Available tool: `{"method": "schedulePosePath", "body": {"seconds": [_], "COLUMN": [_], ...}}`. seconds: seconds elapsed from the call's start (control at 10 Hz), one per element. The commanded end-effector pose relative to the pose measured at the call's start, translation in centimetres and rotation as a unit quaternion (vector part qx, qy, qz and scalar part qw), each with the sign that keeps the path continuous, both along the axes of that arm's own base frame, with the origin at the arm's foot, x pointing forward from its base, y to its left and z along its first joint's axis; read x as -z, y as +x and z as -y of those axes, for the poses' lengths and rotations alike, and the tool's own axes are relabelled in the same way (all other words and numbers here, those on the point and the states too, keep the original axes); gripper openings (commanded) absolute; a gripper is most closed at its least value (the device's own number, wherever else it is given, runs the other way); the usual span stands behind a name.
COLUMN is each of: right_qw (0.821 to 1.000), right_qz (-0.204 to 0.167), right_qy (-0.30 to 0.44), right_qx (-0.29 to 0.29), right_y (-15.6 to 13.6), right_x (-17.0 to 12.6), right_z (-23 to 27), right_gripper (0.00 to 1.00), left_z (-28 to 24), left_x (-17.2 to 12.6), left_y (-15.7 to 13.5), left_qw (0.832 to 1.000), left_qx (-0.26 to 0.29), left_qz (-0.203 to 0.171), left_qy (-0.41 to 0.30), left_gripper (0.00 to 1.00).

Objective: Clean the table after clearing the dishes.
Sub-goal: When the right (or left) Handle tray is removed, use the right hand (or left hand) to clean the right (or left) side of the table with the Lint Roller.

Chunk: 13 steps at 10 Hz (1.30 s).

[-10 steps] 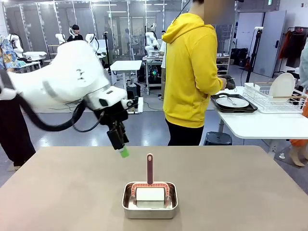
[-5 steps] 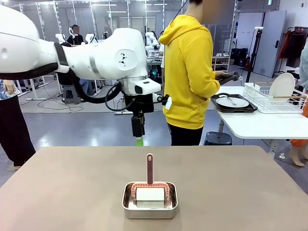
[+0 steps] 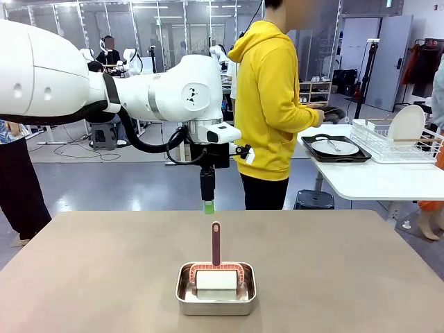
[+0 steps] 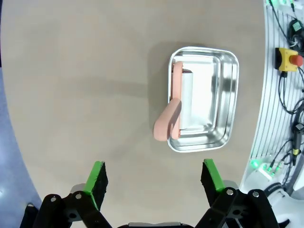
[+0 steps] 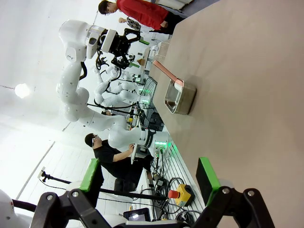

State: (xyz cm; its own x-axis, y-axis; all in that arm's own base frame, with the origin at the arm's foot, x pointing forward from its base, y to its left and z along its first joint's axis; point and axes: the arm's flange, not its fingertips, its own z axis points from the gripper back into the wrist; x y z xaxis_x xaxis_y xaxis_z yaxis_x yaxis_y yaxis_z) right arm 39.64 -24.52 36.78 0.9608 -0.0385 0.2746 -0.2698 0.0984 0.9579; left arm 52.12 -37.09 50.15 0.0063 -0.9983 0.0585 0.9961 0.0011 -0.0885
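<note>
The tan-brown table (image 3: pixel 104 277) carries a small steel pan (image 3: pixel 216 297) holding a white roller with a reddish-brown handle (image 3: pixel 216 244) that stands upright. My left gripper (image 3: pixel 208 207) hangs open, pointing down, high above the table just behind the pan. In the left wrist view the left gripper (image 4: pixel 154 185) is open above bare table, with the pan (image 4: pixel 227 95) ahead and the handle (image 4: pixel 166 126) leaning toward it. My right gripper (image 5: pixel 149 178) is open over the table (image 5: pixel 247 95), far from the pan (image 5: pixel 180 100). One of the dishes (image 3: pixel 335 147), a white plate on a dark tray, lies on the white side table.
A person in a yellow hoodie (image 3: pixel 274 104) stands past the far edge, facing the white side table (image 3: pixel 374 182). A wire rack (image 3: pixel 395 142) with a white plate stands there. An emergency-stop box (image 4: pixel 289 59) and cables lie beside the table's near edge.
My left arm has swung from the left side toward the middle. Its gripper now hangs straight down behind the pan. The pan and roller have not moved.
</note>
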Motion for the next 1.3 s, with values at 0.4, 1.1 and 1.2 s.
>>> {"method": "schedulePosePath", "body": {"seconds": [0.4, 1.1, 1.2], "right_qw": [1.000, 1.000, 1.000], "right_qz": [0.003, 0.003, 0.003], "right_qy": [-0.001, -0.001, -0.001], "right_qx": [-0.001, -0.001, -0.001], "right_y": [-0.4, -0.4, -0.4], "right_x": [-0.3, -0.3, -0.3], "right_z": [-0.2, -0.2, -0.2], "right_gripper": [1.00, 1.00, 1.00], "left_z": [1.0, 1.5, 1.4], "left_x": [3.3, 8.1, 8.6], "left_y": [0.5, -1.3, -1.5], "left_qw": [1.000, 0.999, 0.999], "left_qx": [0.000, -0.010, -0.014], "left_qz": [-0.016, -0.033, -0.032], "left_qy": [0.001, 0.000, 0.001], "left_gripper": [1.00, 1.00, 1.00]}}
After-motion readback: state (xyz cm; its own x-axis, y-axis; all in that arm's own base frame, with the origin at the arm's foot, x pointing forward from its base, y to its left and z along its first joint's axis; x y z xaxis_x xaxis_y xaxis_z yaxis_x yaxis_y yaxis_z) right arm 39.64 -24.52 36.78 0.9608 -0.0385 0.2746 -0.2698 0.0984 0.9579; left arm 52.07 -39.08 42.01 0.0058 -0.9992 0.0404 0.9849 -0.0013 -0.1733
